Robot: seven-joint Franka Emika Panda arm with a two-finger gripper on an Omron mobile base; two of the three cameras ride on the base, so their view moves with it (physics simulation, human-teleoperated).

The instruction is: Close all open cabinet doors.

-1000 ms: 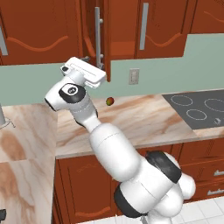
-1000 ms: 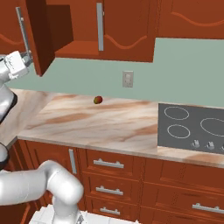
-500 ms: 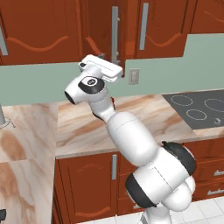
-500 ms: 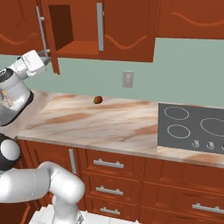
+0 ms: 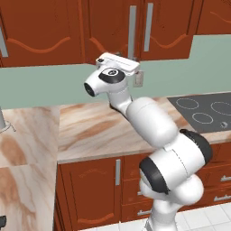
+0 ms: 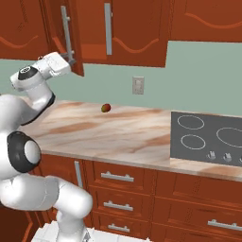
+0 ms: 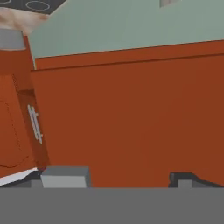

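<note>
**Robot hand at the foot of an open wall-cabinet door**

One cabinet door (image 6: 66, 35) stood swung out from the row of reddish-brown wall cabinets above the counter, its long silver handle (image 6: 66, 33) facing the room in the right base view. The neighbouring door (image 6: 124, 29), just to its right, lay flat against the cabinet front. In the left base view the open door (image 5: 113, 28) appeared nearly face-on, beside a closed one (image 5: 167, 27) with its own upright bar.

The gripper (image 6: 71, 61) sat at the lower end of the open door, close to the bottom of the handle; whether it touched the wood could not be told. Its jaws stood wide apart, with the end of the door's handle between them. The hand view showed a broad reddish-brown panel (image 7: 131, 118) directly ahead of the fingertips (image 7: 65, 176), and a short silver bar (image 7: 35, 124) on a narrower strip to one side.

Below, a small round fruit (image 6: 106, 108) rested on the marble counter (image 6: 118, 137) near the green wall (image 6: 198, 80), under a wall socket (image 6: 138, 85). A black hob (image 6: 208, 139) lay well apart, further right.
</note>
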